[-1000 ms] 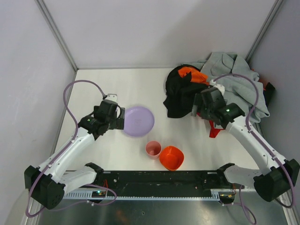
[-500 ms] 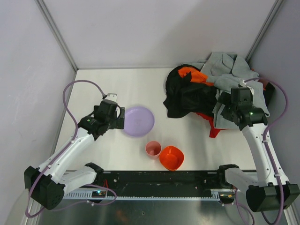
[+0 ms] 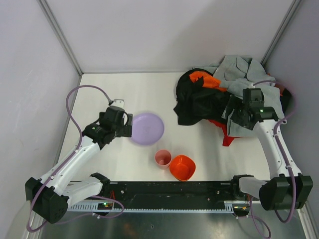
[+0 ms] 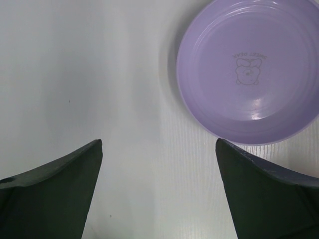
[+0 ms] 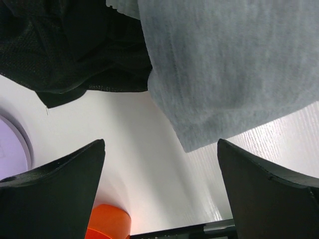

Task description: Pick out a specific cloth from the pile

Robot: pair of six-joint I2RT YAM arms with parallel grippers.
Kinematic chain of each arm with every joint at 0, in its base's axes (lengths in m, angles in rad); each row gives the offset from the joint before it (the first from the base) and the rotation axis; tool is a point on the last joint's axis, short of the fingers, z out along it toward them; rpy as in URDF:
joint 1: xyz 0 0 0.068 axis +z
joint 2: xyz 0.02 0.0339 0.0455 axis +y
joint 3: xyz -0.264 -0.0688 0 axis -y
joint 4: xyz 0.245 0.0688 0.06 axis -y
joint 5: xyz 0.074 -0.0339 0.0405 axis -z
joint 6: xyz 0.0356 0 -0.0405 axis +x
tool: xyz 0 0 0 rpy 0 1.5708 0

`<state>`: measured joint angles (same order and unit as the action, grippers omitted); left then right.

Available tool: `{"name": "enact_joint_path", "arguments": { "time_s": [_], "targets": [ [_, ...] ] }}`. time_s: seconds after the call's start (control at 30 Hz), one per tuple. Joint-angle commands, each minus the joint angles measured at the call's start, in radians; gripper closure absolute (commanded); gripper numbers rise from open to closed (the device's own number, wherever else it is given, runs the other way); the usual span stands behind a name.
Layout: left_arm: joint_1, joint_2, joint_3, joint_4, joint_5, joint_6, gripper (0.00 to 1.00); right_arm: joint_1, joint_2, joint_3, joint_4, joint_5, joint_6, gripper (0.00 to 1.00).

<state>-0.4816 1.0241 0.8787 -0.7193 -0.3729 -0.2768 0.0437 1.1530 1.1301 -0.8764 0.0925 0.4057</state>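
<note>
Now right gripper (image 5: 160, 144) hangs spread, empty, over the pile (image 3: 204, 102) edge; red cloth (image 3: 226, 136) peeks beneath; left gripper (image 4: 158, 142) spread, empty, beside plate (image 3: 148, 129).

Heaped fabric pile (image 3: 199, 104) black and light grey, orange patches at eleven o'clock, bright red soft cloth (image 3: 228, 138) at its five o'clock edge, round lilac plastic plate (image 3: 147, 128) with faint bear print, pink plastic cup (image 3: 162, 158), orange plastic bowl (image 3: 182, 167)
</note>
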Motion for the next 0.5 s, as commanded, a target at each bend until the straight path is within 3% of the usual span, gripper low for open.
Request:
{"name": "enact_joint_path", "arguments": {
  "time_s": [0.0, 0.47],
  "targets": [
    [-0.005, -0.013, -0.008, 0.026, -0.022, 0.023, 0.0, -0.004, 0.052, 0.009, 0.077, -0.053, -0.009, 0.01],
    [-0.006, -0.006, -0.009, 0.026, -0.031, 0.022, 0.0, -0.005, 0.253, 0.033, 0.215, -0.153, 0.037, 0.01]
  ]
}}
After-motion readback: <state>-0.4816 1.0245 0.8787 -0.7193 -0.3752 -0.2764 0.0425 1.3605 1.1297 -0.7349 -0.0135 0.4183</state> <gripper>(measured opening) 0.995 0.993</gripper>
